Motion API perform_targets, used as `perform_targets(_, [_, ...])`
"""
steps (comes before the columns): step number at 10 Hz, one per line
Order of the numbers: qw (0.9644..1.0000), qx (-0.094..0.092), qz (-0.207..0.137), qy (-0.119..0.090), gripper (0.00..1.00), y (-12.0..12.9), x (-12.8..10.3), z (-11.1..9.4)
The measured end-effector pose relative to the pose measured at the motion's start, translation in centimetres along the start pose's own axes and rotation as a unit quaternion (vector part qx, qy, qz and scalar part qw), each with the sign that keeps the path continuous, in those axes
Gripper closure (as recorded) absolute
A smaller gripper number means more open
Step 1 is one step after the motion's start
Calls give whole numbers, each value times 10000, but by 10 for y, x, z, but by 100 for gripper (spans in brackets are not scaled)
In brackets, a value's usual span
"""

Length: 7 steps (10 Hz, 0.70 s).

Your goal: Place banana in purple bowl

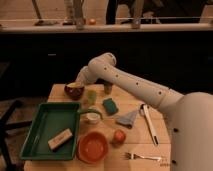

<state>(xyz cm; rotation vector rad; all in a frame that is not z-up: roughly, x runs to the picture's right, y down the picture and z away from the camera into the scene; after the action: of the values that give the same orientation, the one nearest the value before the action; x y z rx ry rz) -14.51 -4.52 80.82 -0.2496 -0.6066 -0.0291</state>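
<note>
Gripper (79, 84) over the purple bowl (74, 90)

Fingers pressed together just above the bowl's rim; banana (73, 86) hangs from the gripper over the bowl; no writing legible.

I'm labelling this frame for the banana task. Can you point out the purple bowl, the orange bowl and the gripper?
purple bowl (73, 92): camera view, its dark front wall.
orange bowl (93, 147): camera view, its inner floor.
gripper (76, 84): camera view, arm's tip above the purple bowl, shut.
</note>
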Motion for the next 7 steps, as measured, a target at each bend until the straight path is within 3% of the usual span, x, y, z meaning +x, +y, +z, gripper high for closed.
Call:
perform_targets(2, [10000, -42, 33, 63, 100, -9, 7, 7])
perform_targets(7, [9993, -353, 41, 151, 100, -17, 13, 38])
